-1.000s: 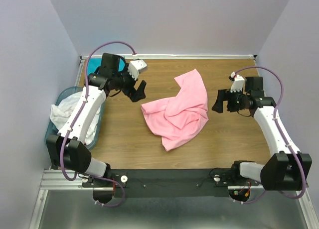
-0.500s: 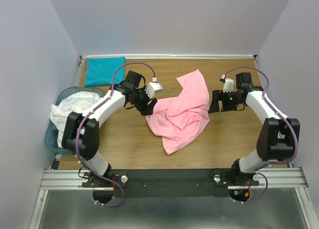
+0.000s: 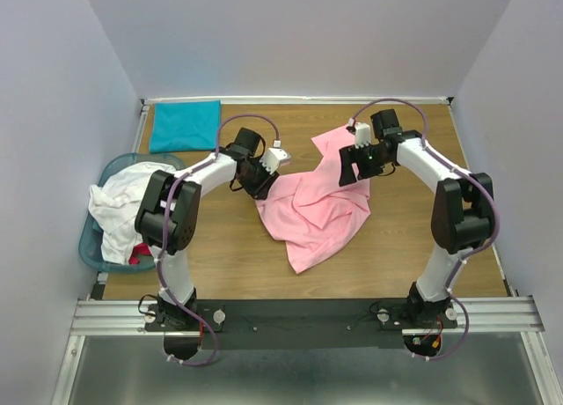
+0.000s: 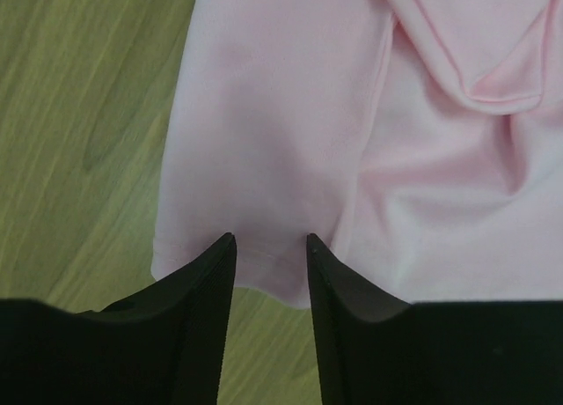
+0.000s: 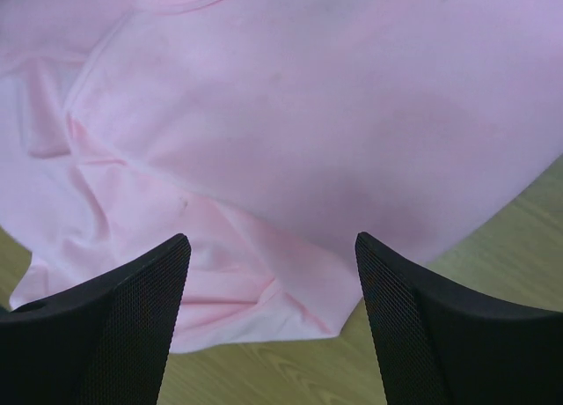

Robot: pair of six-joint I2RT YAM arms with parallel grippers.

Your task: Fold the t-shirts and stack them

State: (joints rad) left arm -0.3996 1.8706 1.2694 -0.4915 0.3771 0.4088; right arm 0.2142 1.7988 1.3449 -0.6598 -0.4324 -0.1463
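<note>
left claw (image 4: 270, 240) narrowly parted, right claw (image 5: 271, 240) spread wide

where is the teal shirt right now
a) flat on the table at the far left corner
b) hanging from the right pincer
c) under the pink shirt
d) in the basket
a: the teal shirt lies flat as a neat rectangle on the table at its far left corner, beyond the basket and apart from it.
</note>
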